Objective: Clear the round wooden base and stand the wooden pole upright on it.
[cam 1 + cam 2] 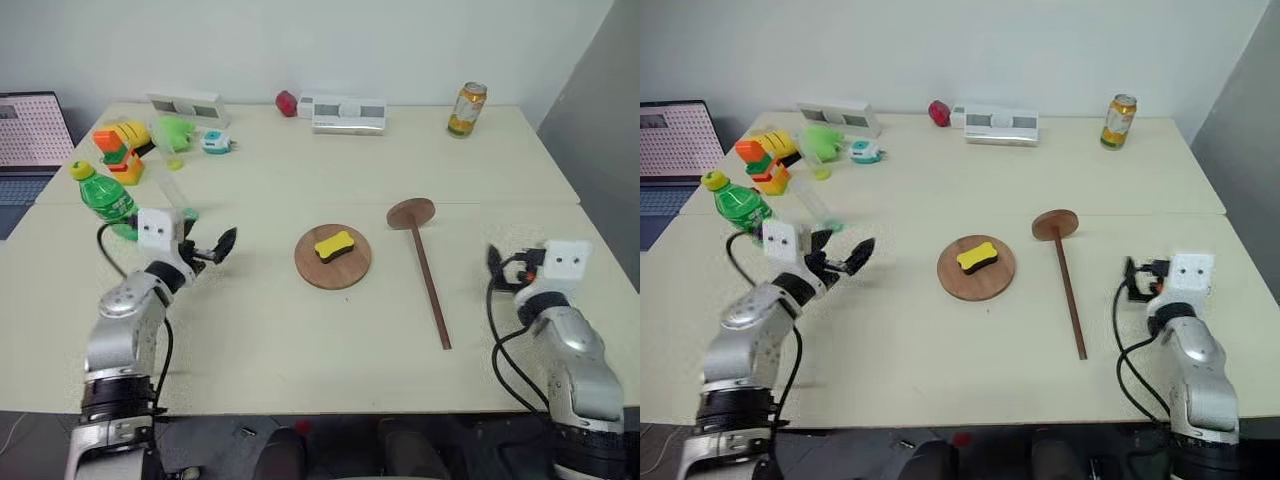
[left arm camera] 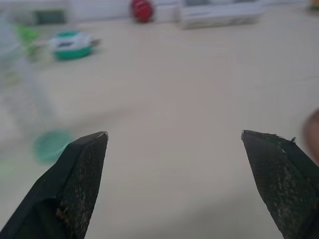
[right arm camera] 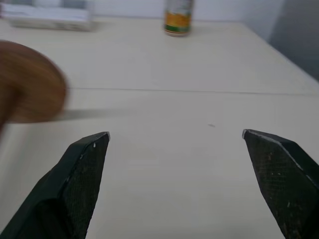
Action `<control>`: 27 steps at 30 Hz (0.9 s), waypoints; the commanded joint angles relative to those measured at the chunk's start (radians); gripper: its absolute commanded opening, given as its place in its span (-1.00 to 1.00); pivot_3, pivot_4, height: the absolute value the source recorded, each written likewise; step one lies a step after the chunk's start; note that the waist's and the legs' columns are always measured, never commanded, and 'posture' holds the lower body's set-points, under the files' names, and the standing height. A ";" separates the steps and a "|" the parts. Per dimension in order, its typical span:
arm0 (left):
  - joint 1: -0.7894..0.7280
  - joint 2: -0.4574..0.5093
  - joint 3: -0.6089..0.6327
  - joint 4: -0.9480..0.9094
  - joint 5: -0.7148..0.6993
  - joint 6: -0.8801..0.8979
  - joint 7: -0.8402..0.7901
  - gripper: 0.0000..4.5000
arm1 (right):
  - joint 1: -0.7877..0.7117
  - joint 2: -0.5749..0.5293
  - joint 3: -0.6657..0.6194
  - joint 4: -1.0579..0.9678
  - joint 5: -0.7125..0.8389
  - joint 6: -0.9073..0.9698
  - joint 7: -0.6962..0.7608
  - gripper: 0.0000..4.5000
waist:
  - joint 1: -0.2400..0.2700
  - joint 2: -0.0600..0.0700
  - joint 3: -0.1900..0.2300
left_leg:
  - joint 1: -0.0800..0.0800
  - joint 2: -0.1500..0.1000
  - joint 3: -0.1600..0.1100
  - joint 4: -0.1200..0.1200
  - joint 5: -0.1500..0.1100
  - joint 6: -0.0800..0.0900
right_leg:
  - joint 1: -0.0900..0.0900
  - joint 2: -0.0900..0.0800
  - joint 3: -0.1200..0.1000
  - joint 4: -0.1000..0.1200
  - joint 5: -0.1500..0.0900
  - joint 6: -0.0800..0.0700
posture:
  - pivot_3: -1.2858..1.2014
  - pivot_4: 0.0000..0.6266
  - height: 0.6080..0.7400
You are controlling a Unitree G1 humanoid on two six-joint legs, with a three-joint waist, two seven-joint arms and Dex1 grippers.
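The round wooden base (image 1: 310, 268) lies flat at the table's middle with a yellow sponge (image 1: 334, 244) on top of it. To its right the wooden pole (image 1: 430, 287) lies flat on the table, its small disc end (image 1: 411, 212) pointing away from me. My left gripper (image 1: 213, 247) hovers open to the left of the base, empty, its fingers (image 2: 82, 169) wide apart. My right gripper (image 1: 497, 266) is open and empty to the right of the pole; the pole's disc (image 3: 27, 82) appears beside it in the right wrist view.
A green bottle (image 1: 104, 197) stands close behind my left arm. Toys (image 1: 130, 145), a teal gadget (image 1: 216, 142), white boxes (image 1: 347, 112), a red object (image 1: 287, 102) and a can (image 1: 467, 108) line the far side. A laptop (image 1: 30, 135) sits far left.
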 commanded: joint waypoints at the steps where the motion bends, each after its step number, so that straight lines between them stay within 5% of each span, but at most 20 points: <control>1: -0.100 0.065 -0.088 -0.002 -0.046 0.089 -0.202 1.00 | 0.003 -0.023 0.061 -0.203 0.254 0.156 0.141 0.99 | 0.001 0.000 0.000 | 0.000 0.000 0.000 0.000 0.000 0.001 | 0.000 0.000 0.000 0.000 0.000 0.000 | 0.03 -0.52 1.00; 11: -0.322 -0.017 -0.316 0.294 0.115 -0.068 -0.432 1.00 | -0.074 -0.093 0.225 -0.305 0.306 0.240 0.192 0.99 | 0.001 0.000 0.000 | -0.001 -0.001 -0.002 0.002 -0.001 0.003 | 0.000 0.000 -0.002 -0.002 0.000 0.000 | 0.03 -0.52 1.00; 23: -0.369 -0.182 -0.336 0.559 0.268 -0.322 -0.332 1.00 | -0.020 -0.056 0.223 -0.352 0.277 0.237 0.075 0.99 | 0.001 0.000 0.000 | -0.004 -0.002 -0.002 0.003 -0.001 0.003 | -0.001 0.000 -0.002 -0.003 0.000 0.000 | 0.03 -0.52 1.00; 27: -0.368 -0.196 -0.332 0.579 0.268 -0.322 -0.363 0.68 | -0.009 -0.054 0.221 -0.354 0.272 0.232 0.066 1.00 | 0.001 0.000 0.000 | -0.004 -0.002 -0.002 0.003 -0.001 0.003 | -0.001 0.000 -0.002 -0.002 0.000 0.000 | 0.03 -0.52 1.00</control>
